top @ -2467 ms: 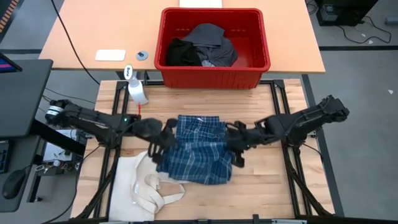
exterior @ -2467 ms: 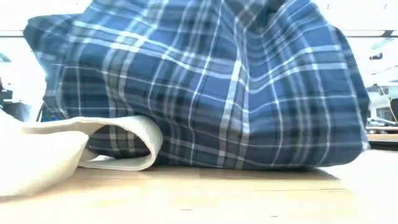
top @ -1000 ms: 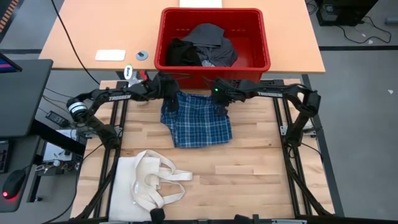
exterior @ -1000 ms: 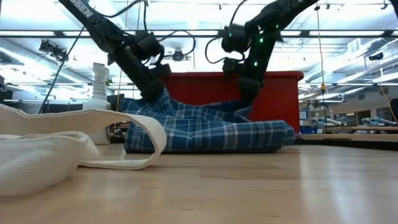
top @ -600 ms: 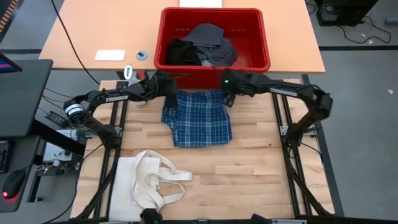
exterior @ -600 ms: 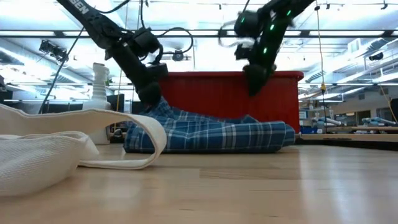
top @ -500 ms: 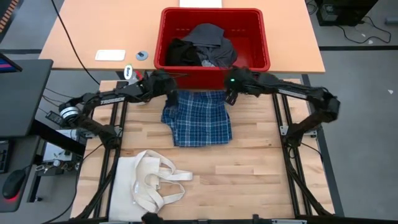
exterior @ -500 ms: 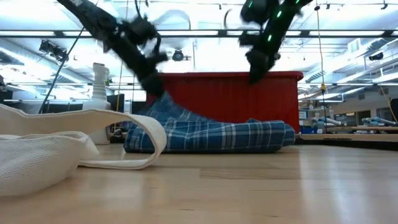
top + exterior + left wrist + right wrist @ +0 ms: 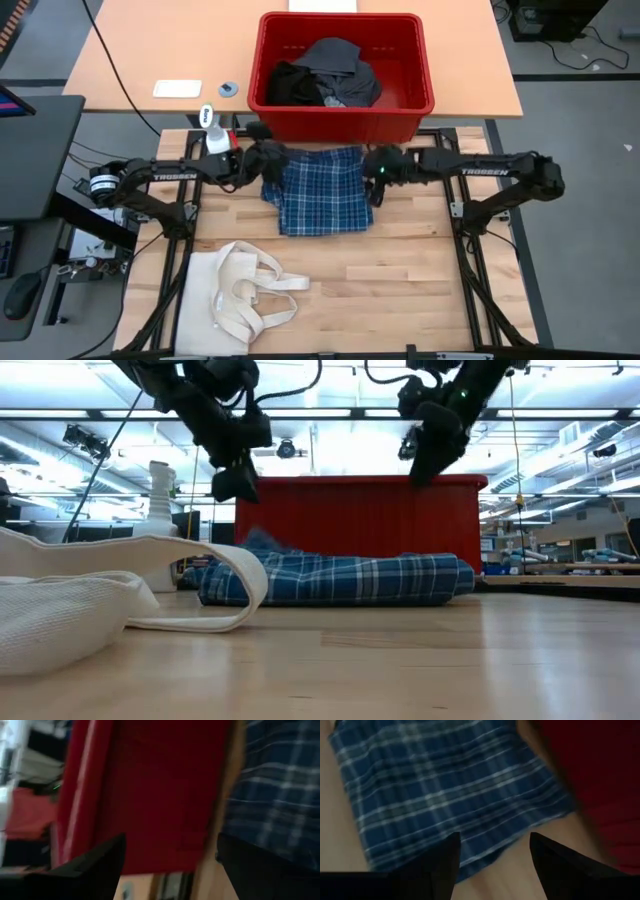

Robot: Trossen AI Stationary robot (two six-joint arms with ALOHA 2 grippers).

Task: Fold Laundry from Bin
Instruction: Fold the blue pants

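the shirt lies folded flat on the table, just in front of the bin, which holds more laundry. as i judge it, the step now is bringing both open claws down to the shirt's sides to work on it again. my left claw hangs above the shirt's left edge, fingers apart, holding nothing. my right claw hangs off the right edge, also apart and empty.
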